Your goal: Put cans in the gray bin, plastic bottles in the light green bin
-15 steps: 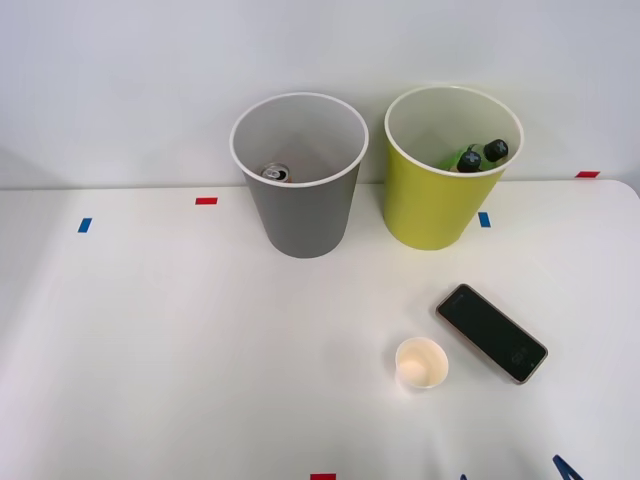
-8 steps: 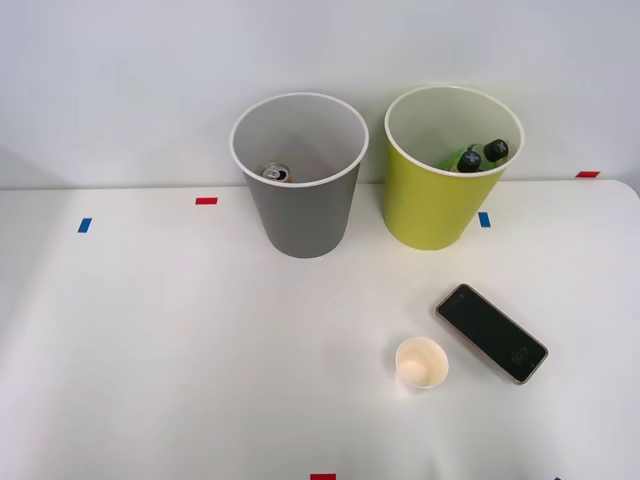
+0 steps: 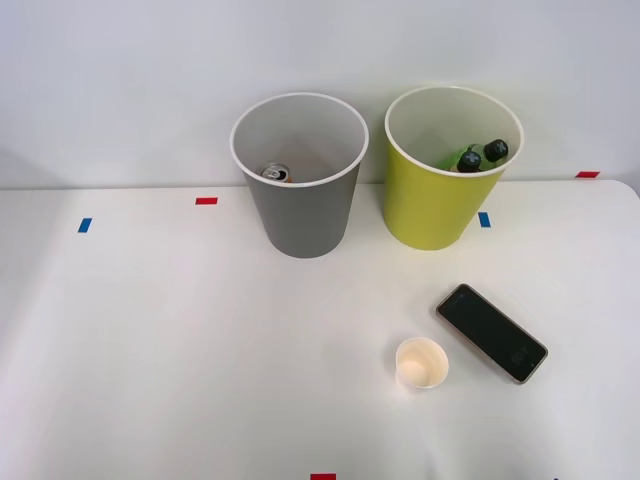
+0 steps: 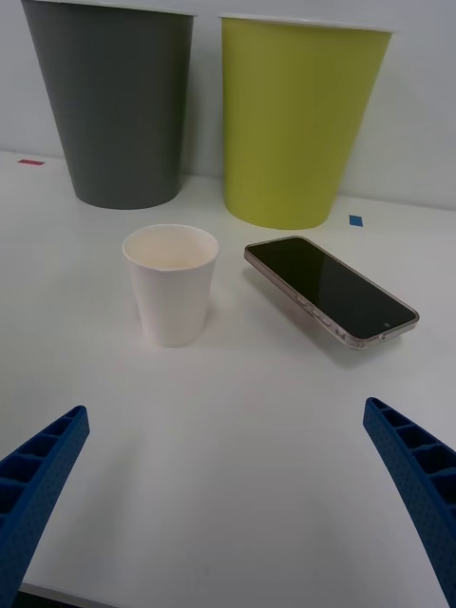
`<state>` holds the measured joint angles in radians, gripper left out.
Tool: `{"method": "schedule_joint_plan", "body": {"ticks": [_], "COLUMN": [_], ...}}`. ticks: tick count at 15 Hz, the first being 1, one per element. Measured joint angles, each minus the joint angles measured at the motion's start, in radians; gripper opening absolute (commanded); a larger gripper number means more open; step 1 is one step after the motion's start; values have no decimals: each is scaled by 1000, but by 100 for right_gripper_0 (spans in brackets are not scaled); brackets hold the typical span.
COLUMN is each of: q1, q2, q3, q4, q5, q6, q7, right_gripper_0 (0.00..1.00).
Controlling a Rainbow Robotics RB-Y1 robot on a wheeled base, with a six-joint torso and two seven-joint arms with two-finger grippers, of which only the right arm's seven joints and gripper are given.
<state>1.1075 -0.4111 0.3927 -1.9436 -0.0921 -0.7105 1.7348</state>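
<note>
Your right tool [image 4: 228, 503] sits spread wide, empty, low over the worktop [image 3: 180, 340] facing cup [image 4: 171, 283] and phone [image 4: 331, 290]; can [image 3: 275, 173] lies in gray bin [image 3: 300, 215], bottles [image 3: 478, 155] in green bin [image 3: 430, 205].

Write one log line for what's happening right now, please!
can in gray bin | bottles in light green bin | right gripper open, holding nothing | paper cup, phone on table
</note>
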Motion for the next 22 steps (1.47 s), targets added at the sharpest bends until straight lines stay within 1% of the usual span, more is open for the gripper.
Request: {"method": "schedule_joint_plan", "body": {"ticks": [22], "q1": [0], "q2": [0], "q3": [0], "q4": [0], "q5": [0], "q6": [0], "q7": [0], "right_gripper_0": [100]}}
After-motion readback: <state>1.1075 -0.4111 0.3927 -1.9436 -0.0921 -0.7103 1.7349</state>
